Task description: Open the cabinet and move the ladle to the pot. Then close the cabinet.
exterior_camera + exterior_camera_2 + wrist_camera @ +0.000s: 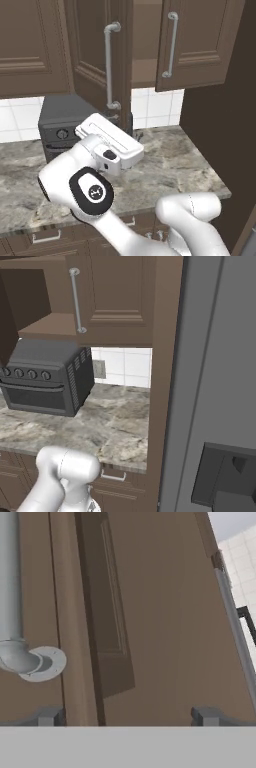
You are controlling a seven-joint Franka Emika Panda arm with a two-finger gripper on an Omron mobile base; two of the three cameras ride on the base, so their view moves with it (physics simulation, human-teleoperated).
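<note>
- Cabinet hung partly open above the bench, its left door swung outward toward the arm, its right door swung out a little too.
- Long silver handle ran down the left door's edge, lower mount just above the toaster oven.
- Bare wooden shelf showed inside the cabinet, above the toaster oven; no sure sight of the ladle on it.
- Claw sat right up against the left door's face, tips near the handle's lower mount and at the door's free edge.
- Seemed spread, with one fingertip below the handle's mount and the other well off to the side, the left door's free edge between them.
- In the left base view, white hand hovered just under the left door's handle, in front of the toaster oven.
</note>
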